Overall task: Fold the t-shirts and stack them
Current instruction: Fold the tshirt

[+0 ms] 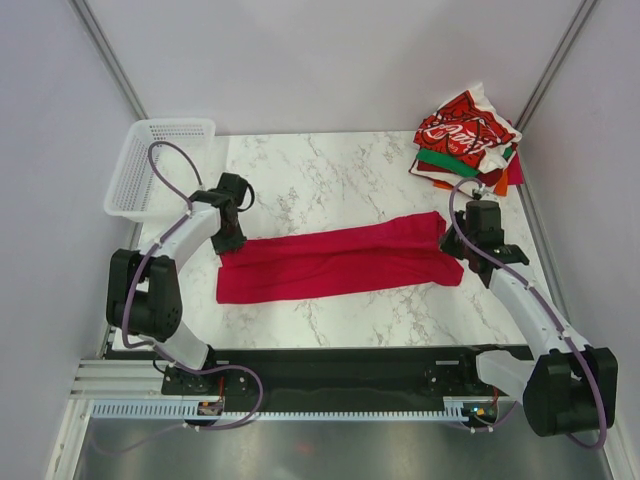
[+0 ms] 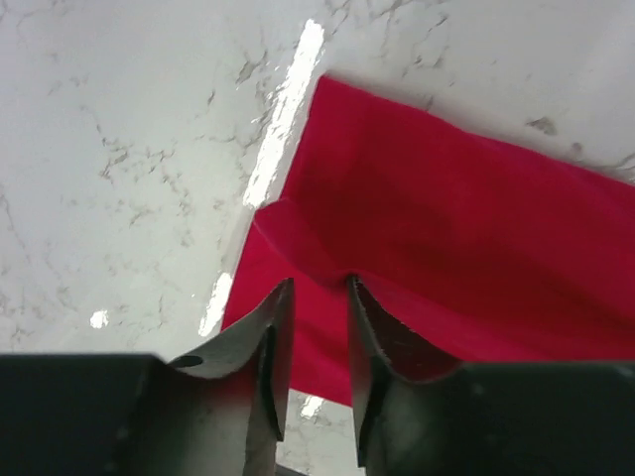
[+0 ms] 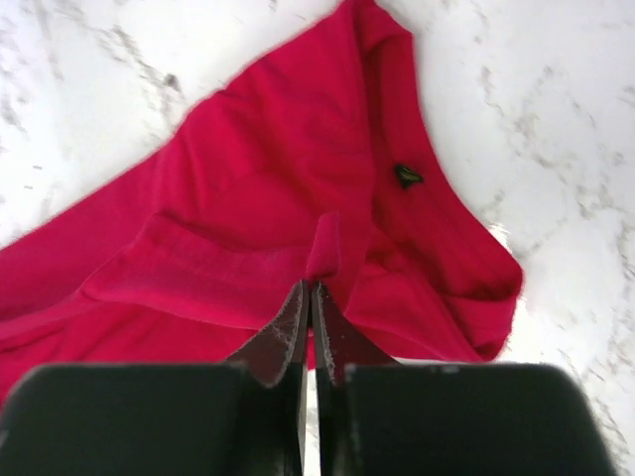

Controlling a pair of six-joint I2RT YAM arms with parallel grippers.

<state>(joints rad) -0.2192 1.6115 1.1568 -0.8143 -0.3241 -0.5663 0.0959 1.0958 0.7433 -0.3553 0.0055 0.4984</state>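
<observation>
One crimson t-shirt (image 1: 340, 262) lies mid-table as a long strip, so the crosswise fold is in hand. The left gripper (image 2: 317, 297) is empty over one end, jaws narrow. The right gripper (image 3: 310, 293) is clamped on the collar end. Next, open the right gripper and let go of the cloth.

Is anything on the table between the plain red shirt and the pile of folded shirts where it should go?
Nothing visible lies between them. The crimson shirt is flat on the marble table, and the stretch toward the folded pile is bare. Only the right gripper, pinching the shirt's right end, stands near that path.
</observation>
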